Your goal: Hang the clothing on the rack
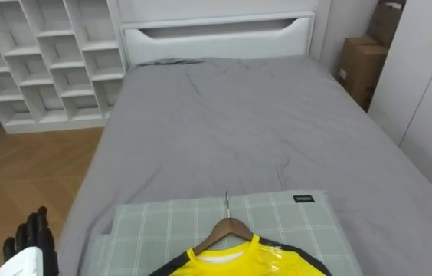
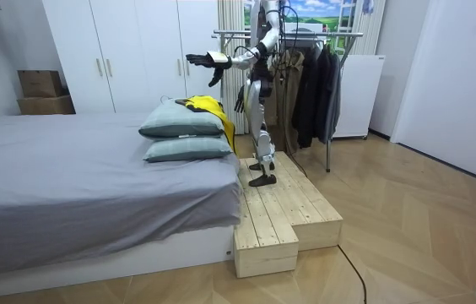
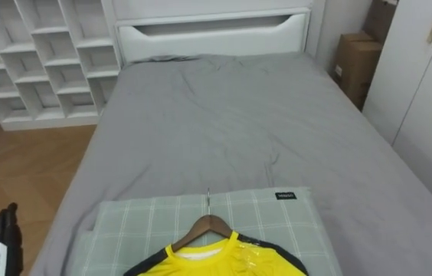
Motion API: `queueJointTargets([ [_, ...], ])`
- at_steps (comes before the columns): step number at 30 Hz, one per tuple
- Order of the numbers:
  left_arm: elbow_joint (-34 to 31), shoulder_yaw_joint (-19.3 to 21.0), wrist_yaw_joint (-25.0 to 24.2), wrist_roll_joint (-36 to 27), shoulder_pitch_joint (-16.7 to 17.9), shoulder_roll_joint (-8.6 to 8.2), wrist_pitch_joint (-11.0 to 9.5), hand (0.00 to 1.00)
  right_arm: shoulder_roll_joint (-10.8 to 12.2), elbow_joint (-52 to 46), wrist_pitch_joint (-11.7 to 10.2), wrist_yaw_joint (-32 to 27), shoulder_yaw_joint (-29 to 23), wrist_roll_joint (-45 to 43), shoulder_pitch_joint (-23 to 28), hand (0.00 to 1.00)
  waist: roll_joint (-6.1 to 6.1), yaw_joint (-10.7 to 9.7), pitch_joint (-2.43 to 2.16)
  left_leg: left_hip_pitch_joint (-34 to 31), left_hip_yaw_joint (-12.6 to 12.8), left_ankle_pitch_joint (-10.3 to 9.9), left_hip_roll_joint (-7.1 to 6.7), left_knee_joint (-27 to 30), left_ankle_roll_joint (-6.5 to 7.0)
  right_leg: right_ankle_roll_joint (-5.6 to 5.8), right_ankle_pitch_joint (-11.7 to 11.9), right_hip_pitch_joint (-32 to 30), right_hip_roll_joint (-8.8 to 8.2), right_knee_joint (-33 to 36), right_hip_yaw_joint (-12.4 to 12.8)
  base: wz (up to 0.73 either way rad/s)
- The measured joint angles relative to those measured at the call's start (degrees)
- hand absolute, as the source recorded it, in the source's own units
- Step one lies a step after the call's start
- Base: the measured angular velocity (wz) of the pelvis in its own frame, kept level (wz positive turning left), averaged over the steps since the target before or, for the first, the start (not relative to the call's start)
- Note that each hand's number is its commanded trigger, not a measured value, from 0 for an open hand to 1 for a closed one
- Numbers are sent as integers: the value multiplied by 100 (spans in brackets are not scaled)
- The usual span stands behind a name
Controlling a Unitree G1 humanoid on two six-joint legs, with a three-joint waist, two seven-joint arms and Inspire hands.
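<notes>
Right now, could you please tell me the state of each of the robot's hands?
Left hand: open, fingers straight, holding nothing.
Right hand: hangs low by the hip; it is open.

Soft, even indoor light fills the room, bright without harsh contrast. The grey bed is lit flatly, and only faint shading marks its creases. The recess of the white headboard and the compartments of the white shelf unit hold mild shadow. A weak sheen lies on the yellow shirt near its collar. In the room view the wooden floor carries a pale glare on the room view's right. A soft shadow sits under the bed's overhanging cover, beside the wooden platform.
</notes>
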Motion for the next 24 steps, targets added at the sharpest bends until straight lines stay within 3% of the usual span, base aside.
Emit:
queueJointTargets([
  [5,46,-150,-17,-22,-358,1,106,0,-1,24,19,-29,19,42,-65,0,-41,4,-3,-113,93,2,12,-11,3,0,0,-174,1,28,141,-10],
  [10,590,-242,-130,-137,-1223,5,117,0,57,67,36,-178,255,40,-308,0,-120,-26,44,-472,235,4,82,109,5,-46,33,-540,41,118,292,-14],
  [13,1110,-456,-261,-131,-1777,21,153,0,89,175,105,-320,371,77,-476,0,-111,-39,54,-826,261,3,122,291,5,-70,111,-801,70,109,299,-2],
  [16,1505,-655,-478,-213,-2113,21,188,0,114,284,145,-424,511,121,-685,0,-85,-95,71,-1041,317,11,151,346,18,-78,135,-1020,84,121,316,-7],
  [24,1705,-767,-765,-239,-2396,18,235,0,112,492,151,-523,718,162,-1006,0,8,-257,134,-1443,318,30,200,468,21,-85,166,-1413,105,210,305,0],
])
